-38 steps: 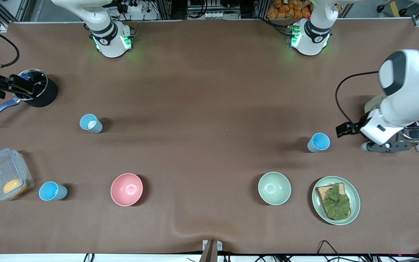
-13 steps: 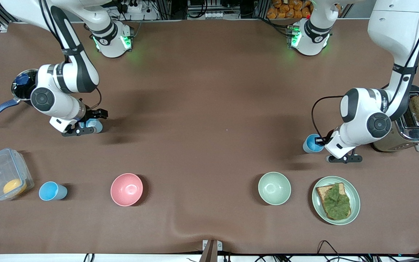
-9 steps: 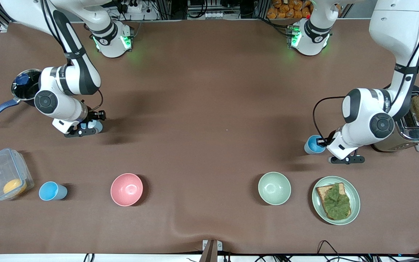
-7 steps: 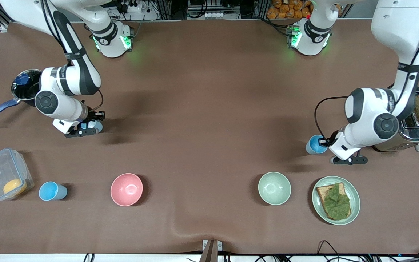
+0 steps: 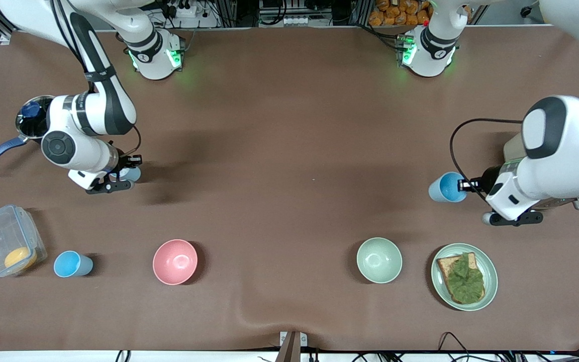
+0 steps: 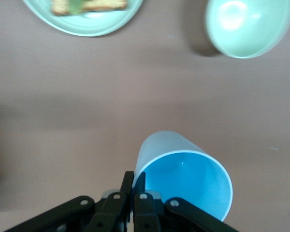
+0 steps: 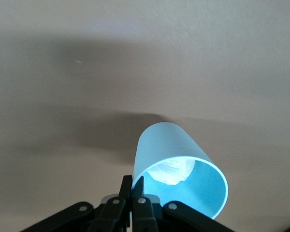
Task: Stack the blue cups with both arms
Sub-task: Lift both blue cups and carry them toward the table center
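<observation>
At the rim of each cup is where both grips sit. The left gripper (image 6: 134,193) has its jaws pinched tight on the wall of a blue cup (image 6: 183,181), one finger inside the mouth and one outside; that cup (image 5: 448,187) is tilted, mouth toward the camera, over the left arm's end of the worktop (image 5: 289,151), apparently lifted. The right gripper (image 7: 133,193) has its jaws nipped the same way on the rim of a second blue cup (image 7: 176,171), which has something pale and crumpled inside. In the front view that cup (image 5: 131,174) is mostly hidden under the right arm's wrist, toward the right arm's end; whether it has left the worktop I cannot tell.

The two held cups are well apart, with most of the worktop's width between them, so stacking likely needs both arms to travel toward the middle and line up mouth to base.

A third blue cup (image 5: 72,264) stands untouched beside a clear lidded box (image 5: 5,241) holding something yellow. The pink bowl (image 5: 175,261) and pale green bowl (image 5: 379,260) look empty.
</observation>
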